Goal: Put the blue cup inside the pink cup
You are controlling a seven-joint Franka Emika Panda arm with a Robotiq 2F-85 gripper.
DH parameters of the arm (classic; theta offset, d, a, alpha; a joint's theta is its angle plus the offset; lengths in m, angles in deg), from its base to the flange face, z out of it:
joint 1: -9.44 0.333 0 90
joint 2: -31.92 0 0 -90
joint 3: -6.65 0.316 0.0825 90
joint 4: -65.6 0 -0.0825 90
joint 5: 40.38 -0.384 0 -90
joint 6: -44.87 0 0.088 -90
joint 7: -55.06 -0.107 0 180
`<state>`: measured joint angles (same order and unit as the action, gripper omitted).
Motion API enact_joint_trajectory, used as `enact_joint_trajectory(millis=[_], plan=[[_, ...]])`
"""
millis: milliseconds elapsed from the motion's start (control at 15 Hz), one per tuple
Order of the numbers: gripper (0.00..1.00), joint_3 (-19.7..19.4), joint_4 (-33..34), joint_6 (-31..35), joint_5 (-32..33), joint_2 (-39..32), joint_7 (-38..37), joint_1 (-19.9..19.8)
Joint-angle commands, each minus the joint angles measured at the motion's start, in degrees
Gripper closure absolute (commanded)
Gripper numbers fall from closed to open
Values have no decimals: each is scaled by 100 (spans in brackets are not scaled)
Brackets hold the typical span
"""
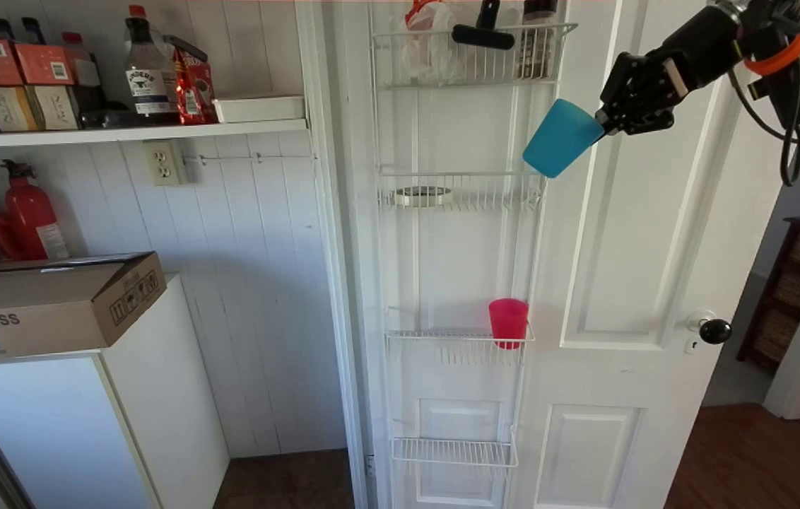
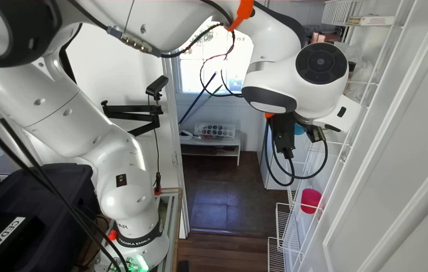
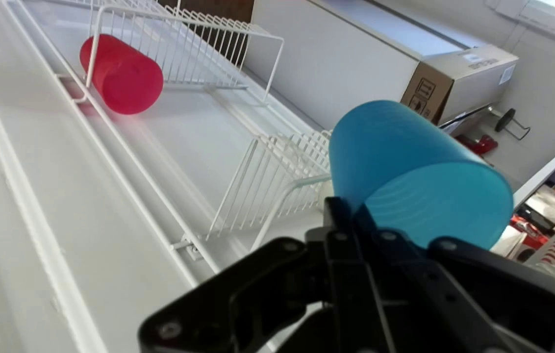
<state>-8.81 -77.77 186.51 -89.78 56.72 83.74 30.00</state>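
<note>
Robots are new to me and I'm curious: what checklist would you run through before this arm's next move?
1. Blue cup gripped: ok, the gripper pinches its wall at the rim.
2. Blue cup upright: not ok, tilted.
3. Pink cup upright: ok, standing in a wire shelf.
4. Blue cup at pink cup's mouth: not ok, it hangs higher, apart from it.
5. Pink cup empty: cannot tell, its inside is indistinct.
6. Blue cup clear of the shelf above: ok, a gap is visible.

An exterior view mostly hides the blue cup [image 2: 299, 129].
</note>
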Motion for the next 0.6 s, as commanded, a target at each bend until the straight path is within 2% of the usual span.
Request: enact_joint_trajectory(millis=[0, 267, 533], plan=[[99, 239, -210, -829, -51, 262, 291, -607], [99, 415, -525, -1151, -164, 225, 573, -1016], [99, 696, -1000, -792, -234, 102, 687, -1182]])
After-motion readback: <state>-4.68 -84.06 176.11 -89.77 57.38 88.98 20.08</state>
